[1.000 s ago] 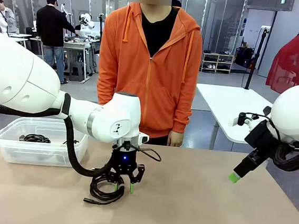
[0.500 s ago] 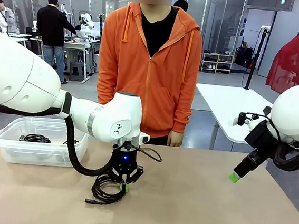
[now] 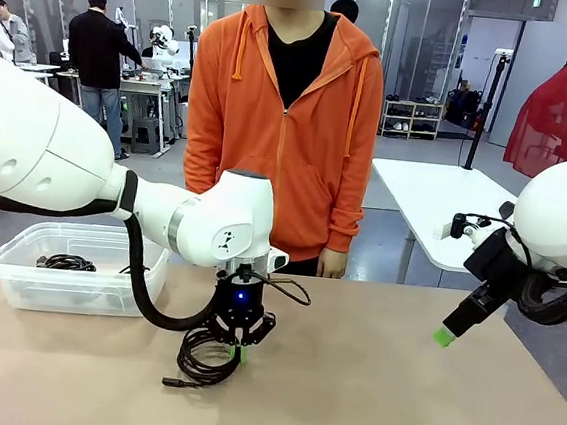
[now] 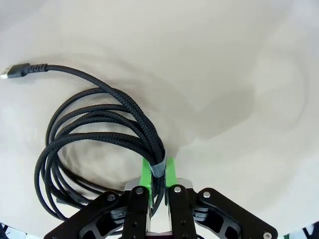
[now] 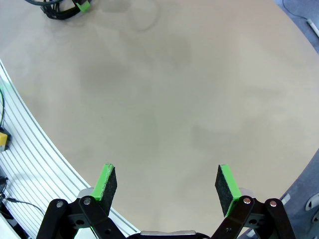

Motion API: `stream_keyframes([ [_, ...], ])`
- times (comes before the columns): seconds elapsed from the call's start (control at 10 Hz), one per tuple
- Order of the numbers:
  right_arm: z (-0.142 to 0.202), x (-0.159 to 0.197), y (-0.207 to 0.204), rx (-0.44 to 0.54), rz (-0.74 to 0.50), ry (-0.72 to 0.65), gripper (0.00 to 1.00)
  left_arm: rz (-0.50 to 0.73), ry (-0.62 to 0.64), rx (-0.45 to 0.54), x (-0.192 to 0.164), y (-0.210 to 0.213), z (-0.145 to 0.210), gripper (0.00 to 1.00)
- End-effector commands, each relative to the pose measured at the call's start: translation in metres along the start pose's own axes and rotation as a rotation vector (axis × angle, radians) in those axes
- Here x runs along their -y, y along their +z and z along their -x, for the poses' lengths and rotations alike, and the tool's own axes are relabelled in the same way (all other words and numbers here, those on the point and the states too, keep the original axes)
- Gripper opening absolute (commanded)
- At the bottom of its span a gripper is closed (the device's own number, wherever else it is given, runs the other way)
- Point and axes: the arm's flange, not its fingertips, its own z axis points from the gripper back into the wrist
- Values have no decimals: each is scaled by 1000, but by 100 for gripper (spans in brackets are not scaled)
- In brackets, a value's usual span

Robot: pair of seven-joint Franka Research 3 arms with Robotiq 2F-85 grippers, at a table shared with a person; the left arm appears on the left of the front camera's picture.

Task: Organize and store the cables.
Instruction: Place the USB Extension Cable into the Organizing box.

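The cable [image 4: 99,124] pinched between the left gripper [image 4: 157,172] pads is showing a woven black sheath, rough and matt like cloth, and its plug end [image 4: 22,71], lying far from the fingers, is looking like smooth dark plastic with a small metal tip. The pads are looking like bright green rubber, matt, on black glossy plastic fingers with shiny metal screws. The table [image 4: 224,59] under the gripper is appearing smooth, matt and beige. The bin [image 3: 76,278] beside the left arm is looking like clear, slightly glossy plastic. The right gripper [image 5: 166,182] pads are showing the same matt green.
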Motion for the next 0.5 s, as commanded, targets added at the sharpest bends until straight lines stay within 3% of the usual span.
stream_keyframes([
  [0.0, 1, 1, 2, -7, 13, -10, 100, -63, -66, 62, -4, 29, 17, 0],
  [0.4, 1, 1, 2, -7, 13, -10, 100, -167, -135, 155, -7, 91, 55, 0],
])
